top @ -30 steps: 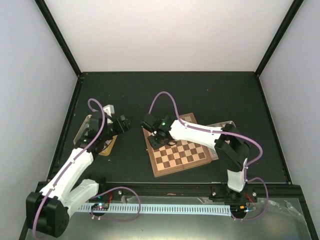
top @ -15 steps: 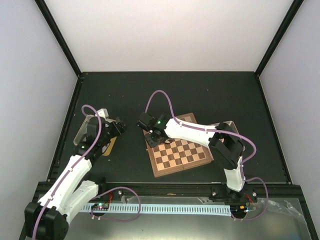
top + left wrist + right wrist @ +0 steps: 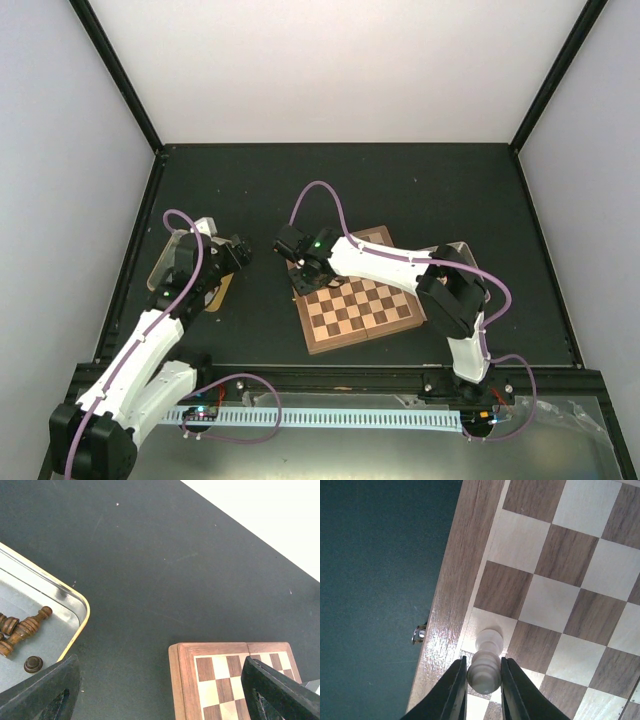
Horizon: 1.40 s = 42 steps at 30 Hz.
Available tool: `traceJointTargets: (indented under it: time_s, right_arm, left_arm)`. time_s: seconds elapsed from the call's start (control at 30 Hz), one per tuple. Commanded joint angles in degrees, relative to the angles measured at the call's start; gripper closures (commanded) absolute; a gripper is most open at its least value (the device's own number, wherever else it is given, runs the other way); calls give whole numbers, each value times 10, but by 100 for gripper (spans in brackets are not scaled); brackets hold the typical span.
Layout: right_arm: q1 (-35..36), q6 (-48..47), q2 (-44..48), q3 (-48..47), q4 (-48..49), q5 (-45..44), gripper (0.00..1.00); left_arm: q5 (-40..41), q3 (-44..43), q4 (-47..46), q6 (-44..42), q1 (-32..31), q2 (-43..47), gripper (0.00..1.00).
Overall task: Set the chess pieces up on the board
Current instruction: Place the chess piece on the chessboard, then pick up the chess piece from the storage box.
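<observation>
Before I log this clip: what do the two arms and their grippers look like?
The left arm and right arm both have white link shells with black joints and black bases. A purple cable runs along each arm in loose loops. A small green light glows near the right wrist. The left gripper's fingers and the right gripper's fingers are black. No lettering is readable.

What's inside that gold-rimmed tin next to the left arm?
Several dark brown chess pieces lie in the gold-rimmed tin, clustered, one apart. The left fingers and the picture's edge hide the rest of it.
</observation>
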State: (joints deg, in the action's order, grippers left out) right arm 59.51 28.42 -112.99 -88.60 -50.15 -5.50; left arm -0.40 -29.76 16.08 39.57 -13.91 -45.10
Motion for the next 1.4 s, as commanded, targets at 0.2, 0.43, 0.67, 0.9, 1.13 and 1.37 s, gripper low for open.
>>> traceJointTargets:
  time_s: [0.2, 0.43, 0.67, 0.9, 1.13, 1.37]
  right_arm:
    - [2, 7, 11, -15, 0, 2, 72]
    - [-9, 30, 89, 8, 36, -22, 60]
    - [-88, 72, 246, 148, 93, -76, 59]
    - [-291, 102, 436, 375, 117, -116, 62]
    - [-428, 89, 453, 456, 124, -130, 67]
    - [-514, 82, 430, 481, 150, -104, 73]
  left_arm:
    - [-1, -9, 6, 2, -2, 0, 10]
    - [-62, -18, -20, -28, -2, -8, 10]
    - [-167, -41, -40, -68, -3, -15, 10]
    - [-201, -54, 15, -83, -9, 17, 11]
    - [-183, -58, 47, -37, -12, 69, 12]
    - [-191, -66, 29, -24, -14, 65, 12]
